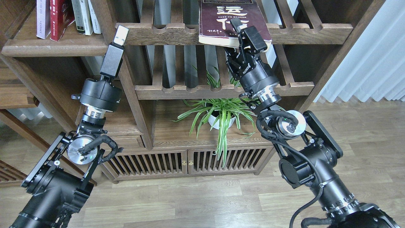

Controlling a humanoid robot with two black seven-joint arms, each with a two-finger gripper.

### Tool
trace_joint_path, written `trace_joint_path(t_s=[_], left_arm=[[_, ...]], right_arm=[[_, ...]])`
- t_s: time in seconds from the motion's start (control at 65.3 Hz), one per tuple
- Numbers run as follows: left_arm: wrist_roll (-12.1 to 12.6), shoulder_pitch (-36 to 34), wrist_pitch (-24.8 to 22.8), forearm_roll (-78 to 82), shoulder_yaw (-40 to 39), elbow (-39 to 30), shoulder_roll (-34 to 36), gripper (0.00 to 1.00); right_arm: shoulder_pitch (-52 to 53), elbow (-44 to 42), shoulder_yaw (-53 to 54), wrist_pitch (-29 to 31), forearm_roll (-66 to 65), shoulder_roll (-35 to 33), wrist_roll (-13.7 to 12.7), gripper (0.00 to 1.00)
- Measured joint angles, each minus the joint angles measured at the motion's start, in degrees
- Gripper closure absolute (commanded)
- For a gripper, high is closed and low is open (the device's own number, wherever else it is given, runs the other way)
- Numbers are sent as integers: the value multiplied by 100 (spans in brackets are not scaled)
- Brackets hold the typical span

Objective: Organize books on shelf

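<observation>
Right gripper point(245, 33) reaches up to the near edge of the maroon book point(227, 22), which lies flat on a slatted rack point(158, 31), its lower edge overhanging the rail; one finger lies over the cover, and the jaws look clamped on that edge; left gripper point(120, 34) hangs upright by the post, holding nothing, and I cannot tell its state. On the shelf point(53, 47) at upper left, the lavender book point(42, 19) and red book point(58, 19) already stand; the maroon one, to my eye, remains to be moved.
</observation>
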Motion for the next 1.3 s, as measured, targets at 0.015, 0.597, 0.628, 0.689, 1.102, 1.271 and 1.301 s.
trace_joint_path(t_s=[0.015, 0.597, 0.628, 0.689, 1.102, 1.271, 1.301], left_arm=[[0, 0, 0, 0, 2, 1, 0, 11], [0, 18, 0, 0, 25, 23, 0, 11], [0, 18, 0, 0, 25, 24, 0, 11], [0, 25, 0, 0, 25, 24, 0, 11], [-7, 188, 0, -55, 94, 101, 0, 13], [-16, 209, 0, -185, 123, 331, 0, 12], [-16, 210, 0, -190, 130, 344, 0, 12]], right_arm=[[12, -1, 1, -29, -1, 0, 1, 28], [258, -33, 4, -356, -15, -124, 133, 64], [259, -34, 3, -363, -18, -135, 156, 67], [259, -44, 3, -372, -23, -152, 192, 73], [244, -133, 114, -175, -14, -146, 390, 96], [61, -89, 126, 660, 49, -136, 333, 98], [-23, -74, 116, 928, 59, -134, 318, 98]])
